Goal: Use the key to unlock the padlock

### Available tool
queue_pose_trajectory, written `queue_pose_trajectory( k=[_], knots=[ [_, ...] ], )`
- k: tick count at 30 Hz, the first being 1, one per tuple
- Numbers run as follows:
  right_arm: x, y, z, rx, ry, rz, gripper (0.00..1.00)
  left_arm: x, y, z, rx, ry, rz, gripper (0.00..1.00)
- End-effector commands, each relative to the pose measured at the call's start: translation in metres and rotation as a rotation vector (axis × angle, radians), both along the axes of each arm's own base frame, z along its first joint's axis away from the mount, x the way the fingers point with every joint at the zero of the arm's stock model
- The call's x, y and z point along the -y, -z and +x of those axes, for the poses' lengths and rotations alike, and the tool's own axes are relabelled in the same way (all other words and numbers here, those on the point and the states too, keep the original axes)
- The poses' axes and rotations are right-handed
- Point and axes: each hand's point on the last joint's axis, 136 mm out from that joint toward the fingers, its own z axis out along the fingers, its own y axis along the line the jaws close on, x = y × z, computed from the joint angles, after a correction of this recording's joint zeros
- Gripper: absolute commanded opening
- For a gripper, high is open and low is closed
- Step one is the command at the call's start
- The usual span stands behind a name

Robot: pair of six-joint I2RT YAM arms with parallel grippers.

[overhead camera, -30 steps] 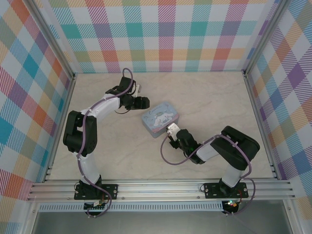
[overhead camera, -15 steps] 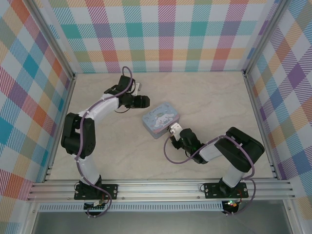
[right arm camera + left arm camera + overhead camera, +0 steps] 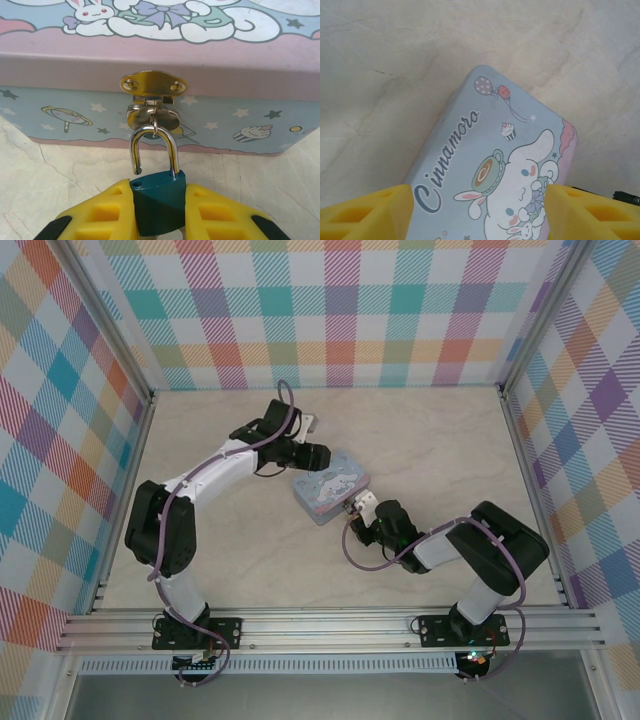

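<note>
Right gripper [image 3: 159, 192] tight on the padlock [image 3: 159, 209], 1 shackle [image 3: 134, 150] end free; left gripper [image 3: 477, 195] wide apart, empty, at the tin [image 3: 470, 135]

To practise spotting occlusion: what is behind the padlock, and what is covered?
The blue side wall of the tin and its brass hasp, through which the shackle hooks. The right tool's fingers cover the padlock's sides; its bottom is unseen.

Dark blue cursive script reading "Cinnamoro" runs slantwise up the left side of the lid of a pale blue cartoon tin [image 3: 470, 131], as seen from the left wrist camera.
</note>
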Motion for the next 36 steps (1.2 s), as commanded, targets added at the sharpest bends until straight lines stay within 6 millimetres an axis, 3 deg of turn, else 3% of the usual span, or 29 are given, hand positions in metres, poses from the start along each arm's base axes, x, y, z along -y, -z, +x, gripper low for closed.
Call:
queue_pose_trajectory(
  k=[1,11,20,36],
  knots=[
    [0.000,-0.001,-0.008,-0.050,-0.019,0.062,0.01,0.010,0.012,0.003,-0.027,0.010,-0.002,0.69],
    [0.010,-0.013,-0.010,-0.102,-0.022,0.163,0.00,0.000,0.052,0.005,-0.064,-0.035,0.082,0.67],
    [0.012,-0.010,-0.009,-0.143,-0.009,0.178,0.00,-0.016,0.077,-0.003,-0.083,-0.060,0.152,0.67],
    [0.007,-0.034,-0.017,-0.249,-0.062,0.375,0.00,-0.029,0.085,-0.008,-0.069,-0.067,0.211,0.67]
  ],
)
